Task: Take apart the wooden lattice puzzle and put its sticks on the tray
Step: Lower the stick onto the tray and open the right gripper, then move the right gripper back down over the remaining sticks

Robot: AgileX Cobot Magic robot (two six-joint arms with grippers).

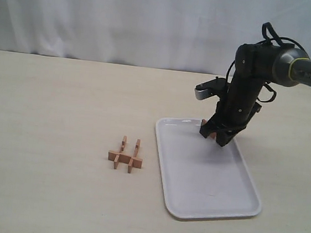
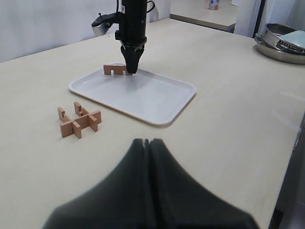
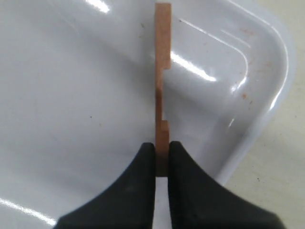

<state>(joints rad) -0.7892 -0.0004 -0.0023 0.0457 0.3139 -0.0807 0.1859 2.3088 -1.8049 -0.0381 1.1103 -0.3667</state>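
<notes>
The wooden lattice puzzle (image 1: 125, 155) (image 2: 78, 121) lies on the table left of the tray, showing two parallel sticks joined by one cross stick. The white tray (image 1: 204, 183) (image 2: 143, 95) (image 3: 71, 95) lies on the right. My right gripper (image 1: 219, 137) (image 2: 132, 67) (image 3: 162, 152) points down over the tray's far corner, shut on one end of a notched stick (image 3: 162, 71) (image 2: 116, 69) held on edge just above the tray floor. In the left wrist view my left gripper (image 2: 147, 141) is shut and empty, hanging well back from the puzzle.
Metal bowls (image 2: 283, 40) sit on the table at the far right in the left wrist view. A white curtain (image 1: 127, 19) backs the table.
</notes>
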